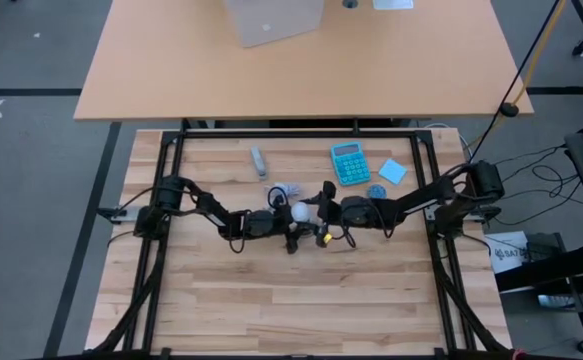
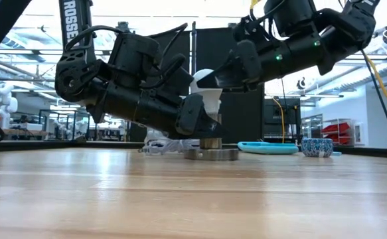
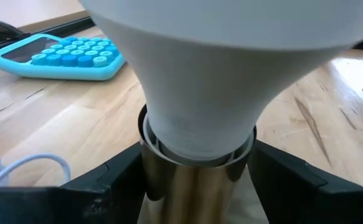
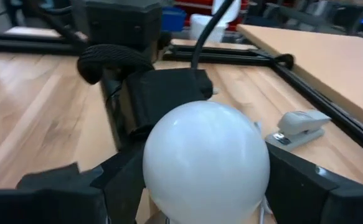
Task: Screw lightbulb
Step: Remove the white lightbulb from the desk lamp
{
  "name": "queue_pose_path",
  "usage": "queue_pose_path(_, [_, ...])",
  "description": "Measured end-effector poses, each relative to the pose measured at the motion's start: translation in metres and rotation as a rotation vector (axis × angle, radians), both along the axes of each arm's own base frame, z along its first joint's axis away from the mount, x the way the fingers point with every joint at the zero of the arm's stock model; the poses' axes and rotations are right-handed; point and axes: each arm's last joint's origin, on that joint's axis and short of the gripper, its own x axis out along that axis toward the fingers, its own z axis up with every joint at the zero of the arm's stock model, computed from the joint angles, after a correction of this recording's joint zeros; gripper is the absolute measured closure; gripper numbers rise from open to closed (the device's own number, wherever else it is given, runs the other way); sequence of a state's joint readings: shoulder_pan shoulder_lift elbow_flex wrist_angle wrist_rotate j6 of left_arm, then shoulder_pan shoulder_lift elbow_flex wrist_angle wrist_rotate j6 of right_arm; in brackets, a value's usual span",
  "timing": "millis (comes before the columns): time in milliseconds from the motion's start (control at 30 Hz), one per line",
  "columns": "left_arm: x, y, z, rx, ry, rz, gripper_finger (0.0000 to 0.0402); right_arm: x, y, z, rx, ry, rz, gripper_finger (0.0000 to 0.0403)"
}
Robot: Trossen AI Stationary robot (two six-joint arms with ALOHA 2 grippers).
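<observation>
The white lightbulb (image 2: 205, 89) stands upright with its narrow end in a metal socket (image 2: 210, 142). The socket rises from a round grey base (image 2: 211, 155) that rests on the wooden table (image 1: 271, 300). My left gripper (image 3: 197, 186) comes from the table's left and is open around the socket, below the bulb. My right gripper (image 4: 206, 180) comes from the table's right and is shut on the bulb's round head. In the high view the bulb (image 1: 299, 212) shows between the left gripper (image 1: 289, 232) and the right gripper (image 1: 317, 212). My left gripper has the socket's metal collar (image 3: 153, 183) between its two open fingers (image 3: 106, 186), one on each side. It comes almost level from the table's left. The socket stands upright on its base on the table. My right gripper pinches the bulb's rounded head (image 4: 162, 168) between its two fingers (image 4: 116, 180), at the head's widest part. It comes from the table's right, slanting slightly down. The bulb stands upright with its neck (image 3: 200, 124) in the socket.
A teal calculator (image 1: 350, 163), a blue note (image 1: 392, 171) and a small blue round thing (image 1: 376, 191) lie behind and to the right of the bulb. A grey stapler (image 1: 259, 160) lies at the far left, and a white coiled cable (image 1: 283, 192) just behind the socket.
</observation>
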State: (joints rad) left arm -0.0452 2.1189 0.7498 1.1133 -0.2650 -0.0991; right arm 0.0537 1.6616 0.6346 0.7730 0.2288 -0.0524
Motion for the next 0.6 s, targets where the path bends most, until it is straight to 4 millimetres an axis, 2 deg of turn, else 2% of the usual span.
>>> queue_pose_path(400, [0.000, -0.003, 0.000, 0.000, 0.007, -0.053, 0.0144, -0.004, -0.023, 0.004, 0.048, 0.037, 0.220, 0.0129])
queue_pose_path(600, [0.000, -0.003, 0.000, 0.006, 0.010, -0.054, 0.0181, -0.005, -0.033, 0.005, 0.074, 0.027, 0.279, 0.0129])
